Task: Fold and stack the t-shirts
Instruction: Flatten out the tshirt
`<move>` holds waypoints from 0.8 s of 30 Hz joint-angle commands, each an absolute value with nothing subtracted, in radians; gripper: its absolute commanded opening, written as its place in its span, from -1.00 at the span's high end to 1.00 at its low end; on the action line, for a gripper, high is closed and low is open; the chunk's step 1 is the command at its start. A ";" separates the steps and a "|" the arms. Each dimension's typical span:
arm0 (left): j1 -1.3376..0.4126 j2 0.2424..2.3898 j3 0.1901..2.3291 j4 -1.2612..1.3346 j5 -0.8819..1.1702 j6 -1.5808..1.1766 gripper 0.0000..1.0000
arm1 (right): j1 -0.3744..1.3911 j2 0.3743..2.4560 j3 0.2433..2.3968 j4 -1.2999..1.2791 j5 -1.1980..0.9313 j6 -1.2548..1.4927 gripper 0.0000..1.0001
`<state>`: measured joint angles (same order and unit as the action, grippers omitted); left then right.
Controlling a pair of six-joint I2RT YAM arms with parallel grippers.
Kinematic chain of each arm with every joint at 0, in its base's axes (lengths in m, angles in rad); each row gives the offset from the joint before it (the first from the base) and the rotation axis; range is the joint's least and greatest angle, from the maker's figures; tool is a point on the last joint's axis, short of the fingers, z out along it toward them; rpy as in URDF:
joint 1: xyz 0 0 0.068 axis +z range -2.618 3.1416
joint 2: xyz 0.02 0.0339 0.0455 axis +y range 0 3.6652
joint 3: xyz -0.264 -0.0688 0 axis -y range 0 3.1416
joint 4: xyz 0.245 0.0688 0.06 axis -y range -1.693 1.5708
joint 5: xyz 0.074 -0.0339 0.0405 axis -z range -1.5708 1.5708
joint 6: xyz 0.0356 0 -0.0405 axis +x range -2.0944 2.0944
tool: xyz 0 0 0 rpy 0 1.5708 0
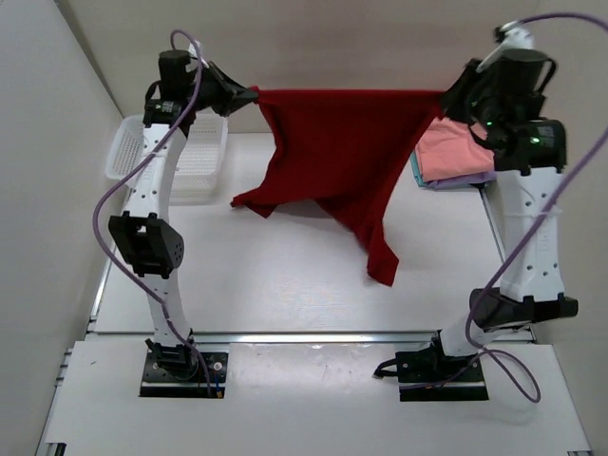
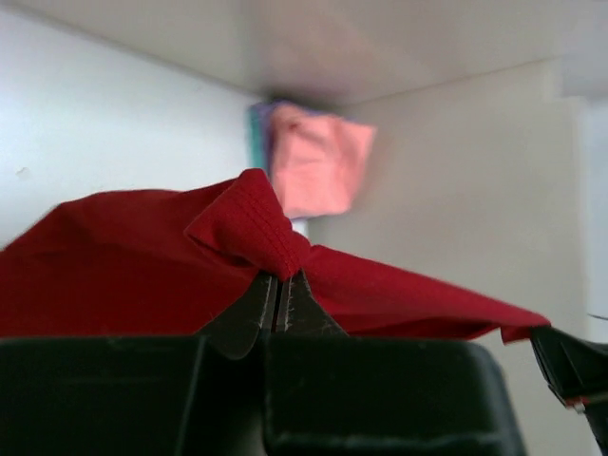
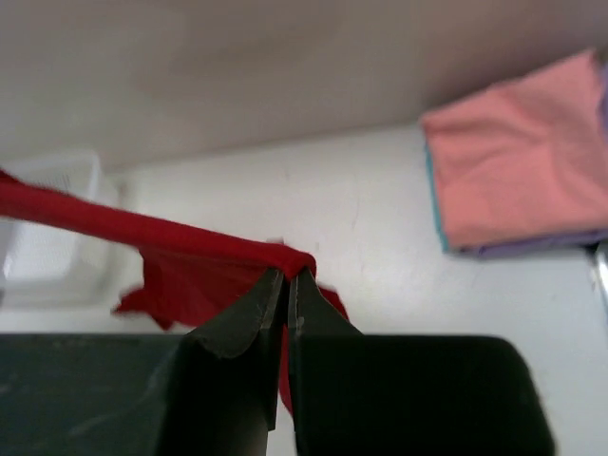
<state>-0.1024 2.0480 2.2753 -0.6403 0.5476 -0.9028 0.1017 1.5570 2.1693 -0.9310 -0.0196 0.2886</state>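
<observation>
The dark red t-shirt (image 1: 337, 161) hangs in the air, stretched between my two grippers, its lower part draping down to the table. My left gripper (image 1: 255, 94) is shut on its left top corner; the left wrist view shows the red hem (image 2: 249, 228) pinched at the gripper tip (image 2: 279, 280). My right gripper (image 1: 445, 95) is shut on the right top corner, seen pinched in the right wrist view (image 3: 288, 274). A folded stack with the salmon pink shirt (image 1: 454, 150) on top, over lavender and teal, lies at the back right, also in the right wrist view (image 3: 522, 161).
A white mesh basket (image 1: 171, 157) stands at the back left of the table, behind my left arm. The table's near edge rail (image 1: 313, 334) runs just beyond the arm bases. Walls close in the left and the back.
</observation>
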 commanded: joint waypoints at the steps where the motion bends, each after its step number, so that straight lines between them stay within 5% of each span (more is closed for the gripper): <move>1: -0.055 1.871 2.374 -0.440 0.614 -0.989 1.00 | 0.035 1.467 2.328 -0.793 0.075 0.298 0.99; 19: -0.023 1.458 2.151 -0.388 0.442 -0.884 1.00 | -0.051 1.229 2.169 -0.700 -0.188 0.348 1.00; 24: -0.006 1.448 2.258 -0.452 0.420 -0.851 1.00 | -0.081 1.201 2.178 -0.690 -0.222 0.368 1.00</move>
<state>-0.0444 1.4685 2.1849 -0.4274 0.5156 -0.8967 -0.0471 1.2419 2.1658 -0.7666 -0.2417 0.3561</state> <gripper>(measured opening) 0.035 0.009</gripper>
